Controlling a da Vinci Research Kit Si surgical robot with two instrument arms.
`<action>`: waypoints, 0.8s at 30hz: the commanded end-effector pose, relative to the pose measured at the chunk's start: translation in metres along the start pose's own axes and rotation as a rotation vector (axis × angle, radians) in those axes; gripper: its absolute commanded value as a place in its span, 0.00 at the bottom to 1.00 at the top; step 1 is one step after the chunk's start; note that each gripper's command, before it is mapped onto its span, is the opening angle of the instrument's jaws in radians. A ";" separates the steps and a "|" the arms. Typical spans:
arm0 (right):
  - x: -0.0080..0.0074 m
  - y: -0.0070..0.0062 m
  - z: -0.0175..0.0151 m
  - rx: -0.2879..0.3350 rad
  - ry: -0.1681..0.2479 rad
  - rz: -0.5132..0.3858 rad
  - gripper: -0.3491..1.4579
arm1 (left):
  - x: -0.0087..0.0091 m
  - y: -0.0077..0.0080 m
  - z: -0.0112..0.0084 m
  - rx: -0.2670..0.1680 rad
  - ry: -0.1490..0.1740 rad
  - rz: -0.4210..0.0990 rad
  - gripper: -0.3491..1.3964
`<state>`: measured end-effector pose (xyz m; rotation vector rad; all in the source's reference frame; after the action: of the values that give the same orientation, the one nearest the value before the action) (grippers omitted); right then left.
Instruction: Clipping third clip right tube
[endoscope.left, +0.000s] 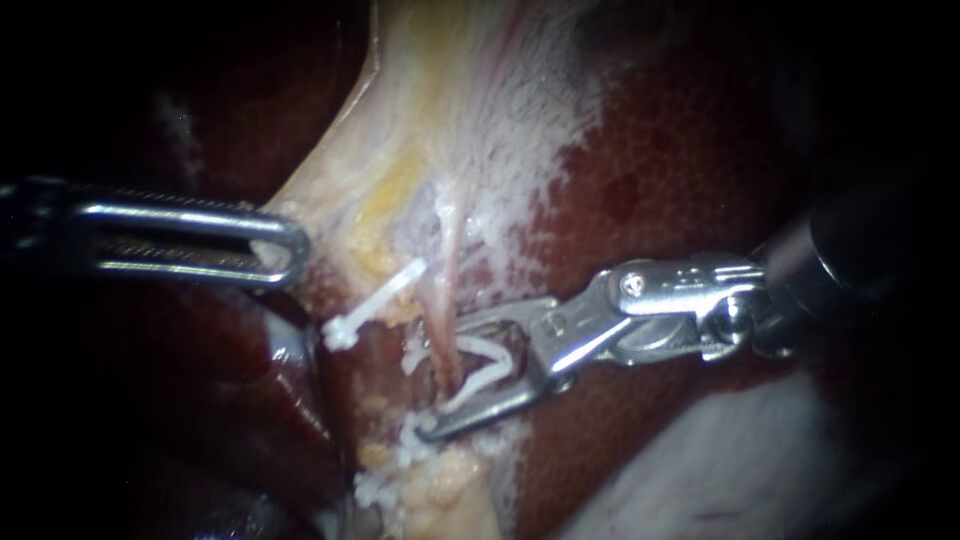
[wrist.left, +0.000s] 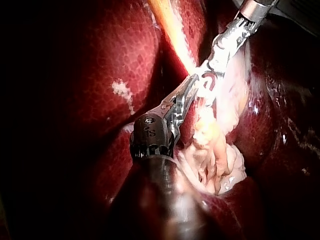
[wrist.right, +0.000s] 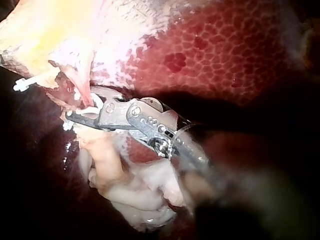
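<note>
White plastic is seated in the pincer of the right instrument (endoscope.left: 430, 385) — an unclosed clip (endoscope.left: 487, 375), gripped from both sides and set astride the right tube (endoscope.left: 447, 290). Closing and release are judged still to do. Beside that tube other clips (endoscope.left: 372, 308) are seen — what each holds is unclear. Whether the left instrument (endoscope.left: 292, 245) grips anything cannot be told.

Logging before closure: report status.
Right instrument: jaws holding open clip astride tube. Left instrument at pale tissue edge. Other clips clear of jaws.
</note>
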<state>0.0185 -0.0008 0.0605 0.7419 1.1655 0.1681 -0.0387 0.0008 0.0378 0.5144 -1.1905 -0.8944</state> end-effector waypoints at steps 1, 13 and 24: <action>-0.0002 0.0001 -0.0001 0.001 0.002 -0.002 0.24 | 0.0000 0.0000 0.0000 0.000 0.000 0.000 0.00; -0.0004 0.0002 -0.0004 0.000 0.002 0.004 0.09 | 0.0000 0.0000 0.0000 0.000 0.000 0.000 0.00; -0.0004 0.0002 -0.0004 0.000 0.002 0.009 0.08 | 0.0000 0.0001 0.0000 0.001 0.000 0.000 0.00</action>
<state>0.0180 -0.0007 0.0608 0.7468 1.1643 0.1768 -0.0386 0.0008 0.0378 0.5149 -1.1905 -0.8943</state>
